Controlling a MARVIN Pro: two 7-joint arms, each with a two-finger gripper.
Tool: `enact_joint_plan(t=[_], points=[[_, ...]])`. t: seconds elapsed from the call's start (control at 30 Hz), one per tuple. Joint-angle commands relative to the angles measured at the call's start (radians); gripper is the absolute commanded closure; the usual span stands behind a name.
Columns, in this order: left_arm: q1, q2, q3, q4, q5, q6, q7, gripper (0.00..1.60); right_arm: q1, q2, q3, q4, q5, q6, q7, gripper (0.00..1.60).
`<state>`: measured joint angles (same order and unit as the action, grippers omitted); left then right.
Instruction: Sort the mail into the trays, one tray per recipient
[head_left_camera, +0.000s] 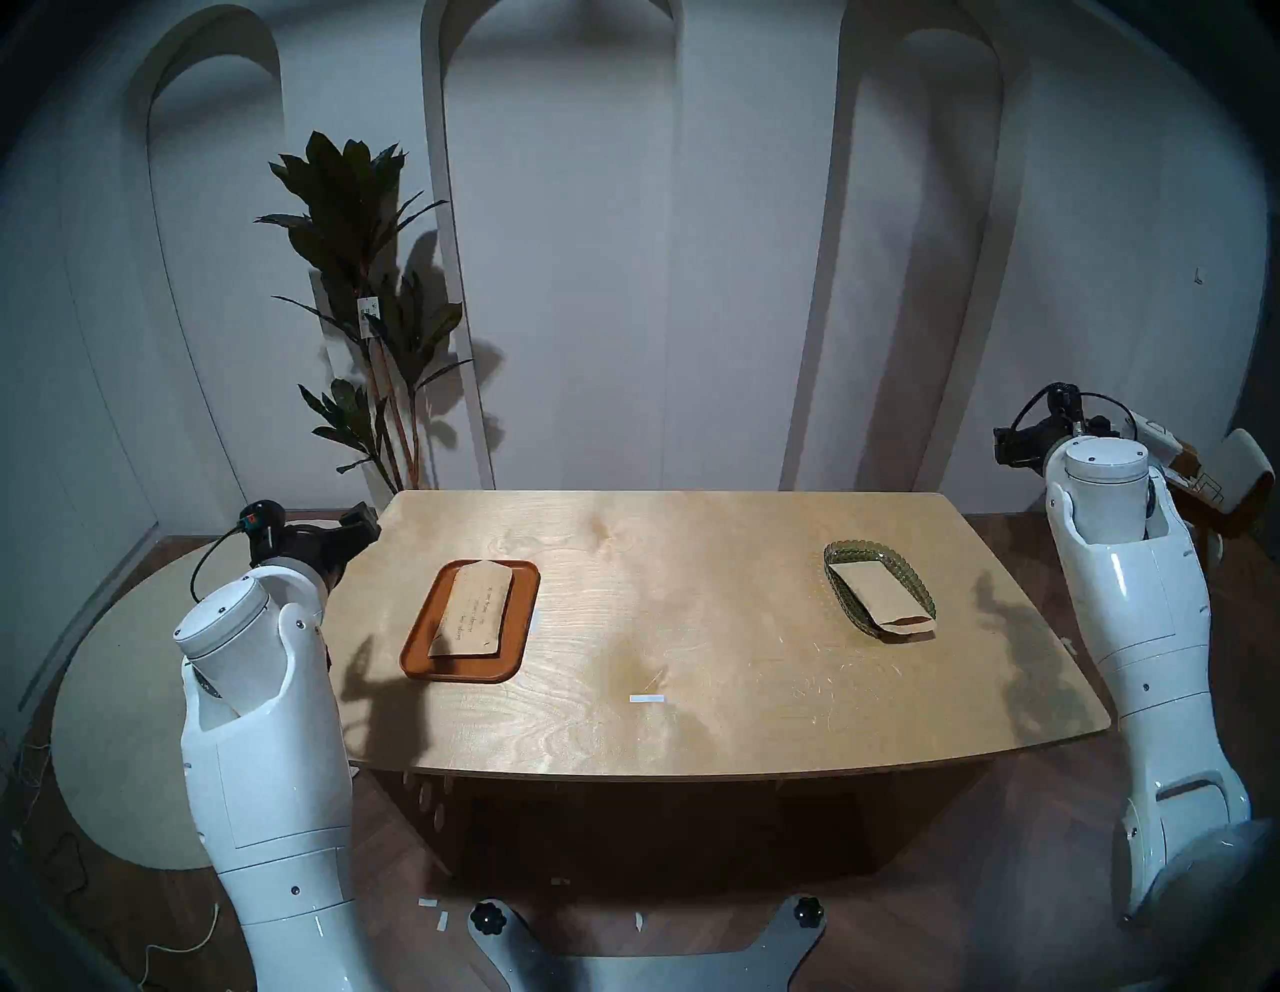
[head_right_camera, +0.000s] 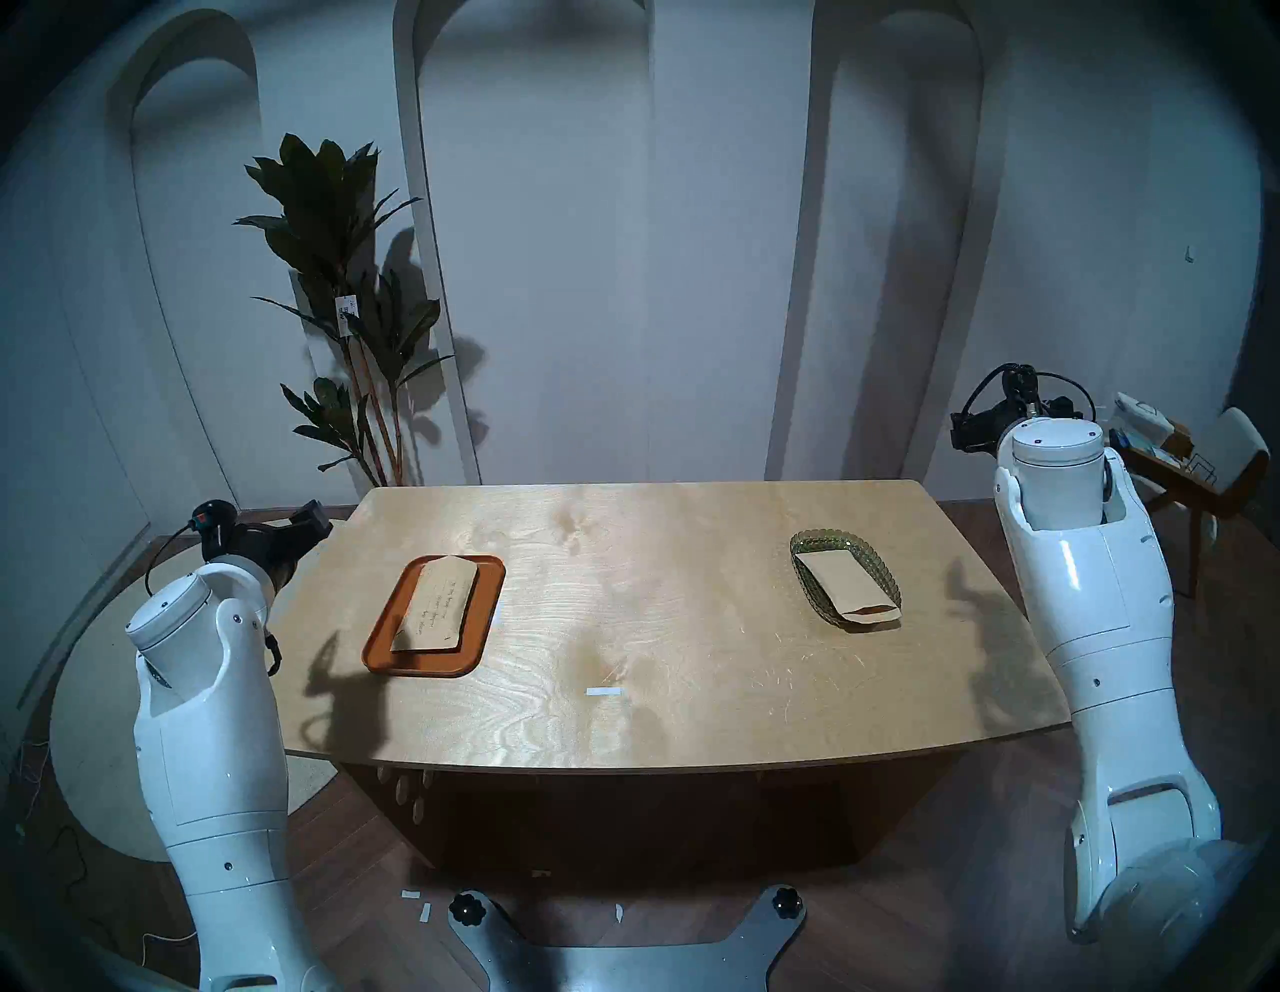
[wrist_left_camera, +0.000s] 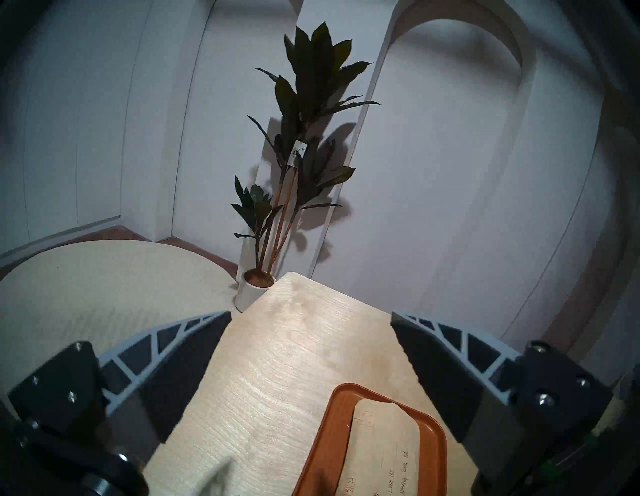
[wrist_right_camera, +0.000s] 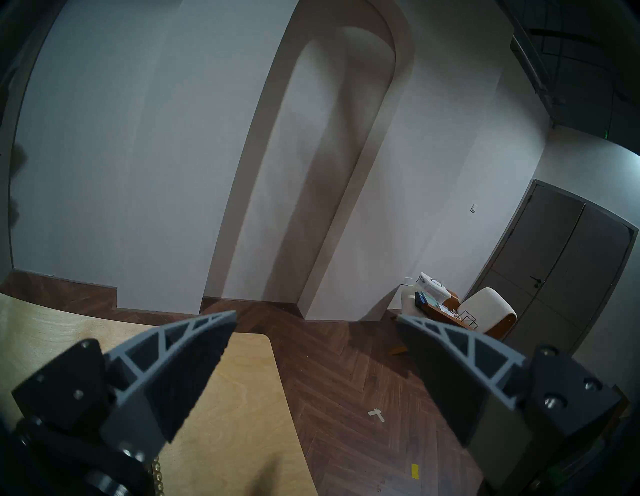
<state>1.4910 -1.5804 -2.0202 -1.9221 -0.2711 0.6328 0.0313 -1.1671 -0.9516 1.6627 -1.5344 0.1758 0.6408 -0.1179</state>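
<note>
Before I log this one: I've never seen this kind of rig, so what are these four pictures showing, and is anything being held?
It is a two-armed robot at a wooden table. The two wide pictures come from its head; the other two from cameras on its wrists. The left gripper and right gripper both stand open and empty, off the table's sides. One tan envelope lies in the orange-brown tray, another envelope in the green glass dish, its near end over the rim. A small white tape strip lies between them.

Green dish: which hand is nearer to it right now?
Right. The right hand hangs off the table's right edge, beyond the green dish; the left hand is at the far left corner.
</note>
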Motion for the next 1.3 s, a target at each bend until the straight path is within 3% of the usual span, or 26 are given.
enact_joint_plan(t=[0.0, 0.43, 1.03, 1.17, 1.27], points=[[-0.048, 0.024, -0.023, -0.007, -0.017, -0.014, -0.009, 0.0, 0.014, 0.002, 0.002, -0.02, 0.001, -0.004, 0.001, 0.0], [-0.055, 0.038, -0.026, 0.032, -0.03, -0.027, -0.019, 0.0, 0.014, 0.002, 0.003, -0.02, 0.001, -0.003, 0.001, 0.0], [-0.132, 0.1, -0.045, 0.196, -0.012, -0.071, -0.002, 0.0, 0.014, 0.002, 0.002, -0.02, 0.001, -0.004, 0.001, 0.0], [-0.128, 0.109, -0.038, 0.2, 0.011, -0.102, 0.004, 0.0, 0.014, 0.002, 0.002, -0.02, 0.001, -0.004, 0.001, 0.0], [-0.105, 0.105, -0.025, 0.174, 0.034, -0.17, 0.001, 0.0, 0.014, 0.002, 0.002, -0.019, 0.001, -0.004, 0.001, 0.0]])
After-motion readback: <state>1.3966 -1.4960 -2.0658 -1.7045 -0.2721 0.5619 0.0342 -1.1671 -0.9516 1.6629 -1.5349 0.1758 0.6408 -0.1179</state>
